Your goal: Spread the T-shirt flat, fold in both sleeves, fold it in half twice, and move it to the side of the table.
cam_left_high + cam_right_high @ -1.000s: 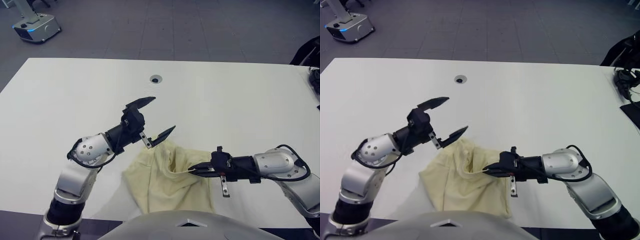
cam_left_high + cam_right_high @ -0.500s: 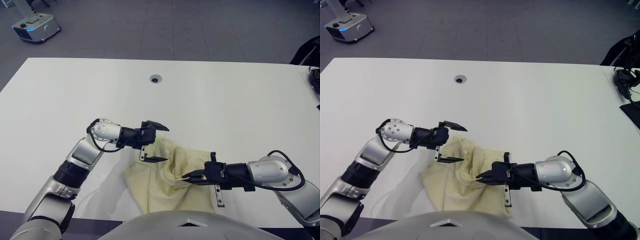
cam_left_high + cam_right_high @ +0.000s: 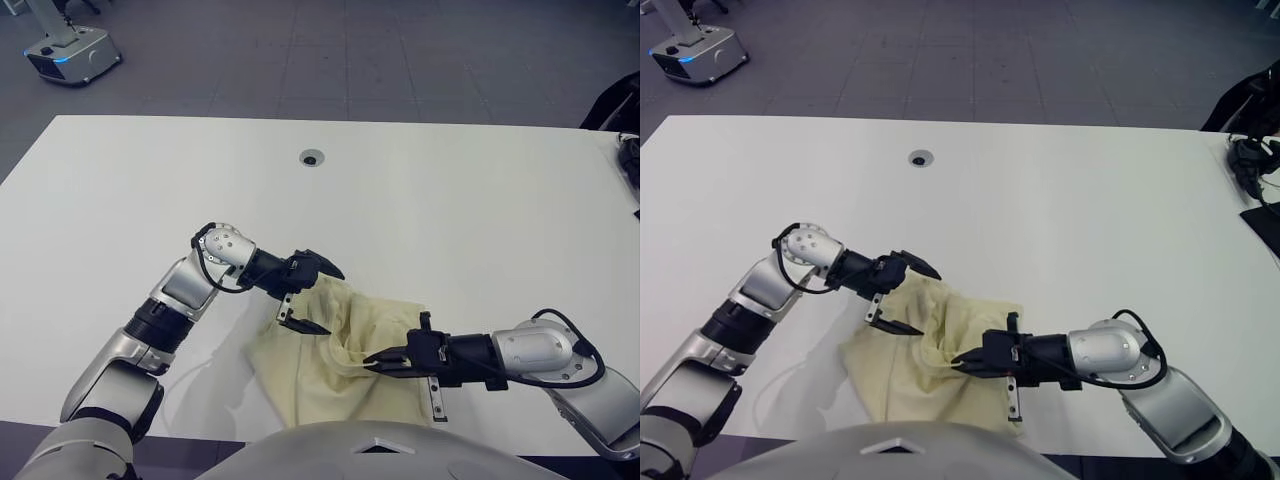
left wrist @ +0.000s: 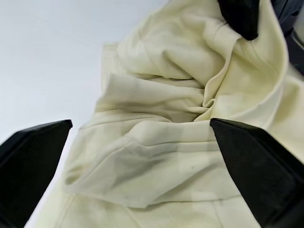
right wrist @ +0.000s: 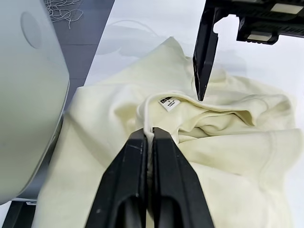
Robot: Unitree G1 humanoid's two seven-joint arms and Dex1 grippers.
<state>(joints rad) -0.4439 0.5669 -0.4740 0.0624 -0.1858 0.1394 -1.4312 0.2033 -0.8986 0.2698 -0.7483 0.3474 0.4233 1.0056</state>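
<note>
A pale yellow T-shirt (image 3: 335,355) lies crumpled near the front edge of the white table (image 3: 450,200). My left gripper (image 3: 332,302) is open at the shirt's far left edge, one finger above the cloth and one on it. In the left wrist view the bunched folds of the T-shirt (image 4: 180,95) lie between its spread fingers (image 4: 33,161). My right gripper (image 3: 368,360) is shut on the collar in the middle of the shirt. The right wrist view shows its fingertips (image 5: 142,142) pinching the collar rim just below the neck label (image 5: 168,103).
A small round hole (image 3: 312,157) sits in the table's far middle. Dark gear (image 3: 630,150) lies at the table's right edge. A wheeled machine (image 3: 72,52) stands on the floor beyond the far left corner. The table's far half is bare.
My left gripper has come down and toward the shirt, turning so its fingers straddle the cloth's edge. My right gripper, still on the collar, has drawn slightly nearer and to the left.
</note>
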